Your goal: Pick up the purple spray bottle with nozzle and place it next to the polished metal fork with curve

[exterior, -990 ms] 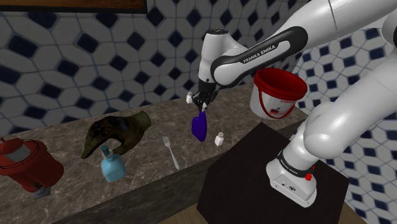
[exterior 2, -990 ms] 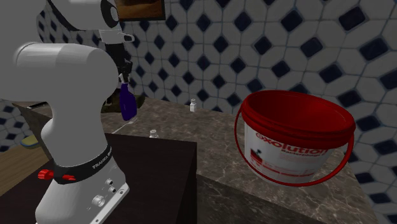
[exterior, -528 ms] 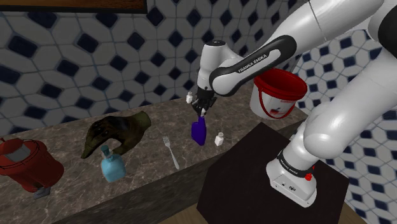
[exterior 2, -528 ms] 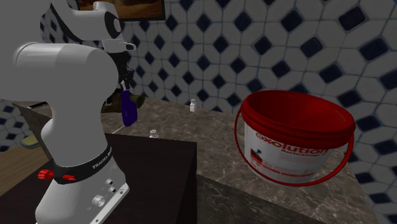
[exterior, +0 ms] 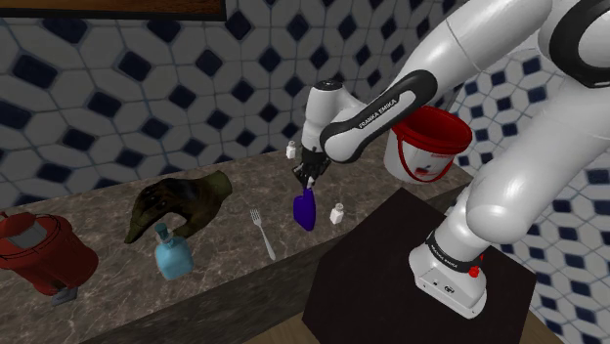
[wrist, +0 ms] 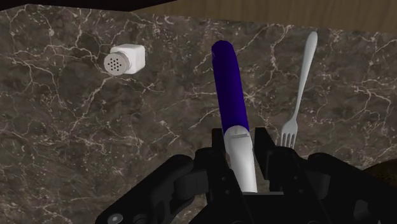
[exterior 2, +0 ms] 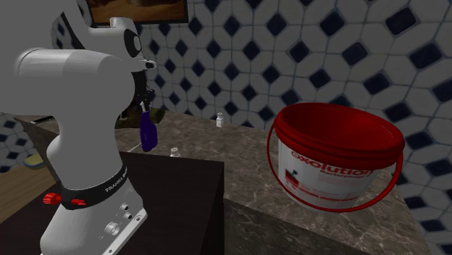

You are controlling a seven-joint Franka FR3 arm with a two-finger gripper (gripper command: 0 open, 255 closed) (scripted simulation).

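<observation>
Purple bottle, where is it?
In the shoulder view's middle, the purple bottle hangs from the gripper between the fork and a small white shaker.

You are looking at a wall [exterior: 117, 88] tiled in white with dark blue diamonds, which runs along the far side of a long counter [exterior: 244, 181]. The counter's top is dark brown marble veined with pale lines, and you can see the veining plainly in the wrist view. Its near face [exterior: 225, 293] lies in deeper shade. High on the wall, at the shoulder view's top edge, you see the lower rail of a dark wooden picture frame [exterior: 108, 10]. A brown wooden floor [exterior 2: 18, 188] shows at the second exterior view's lower left. The light is soft and even.
</observation>
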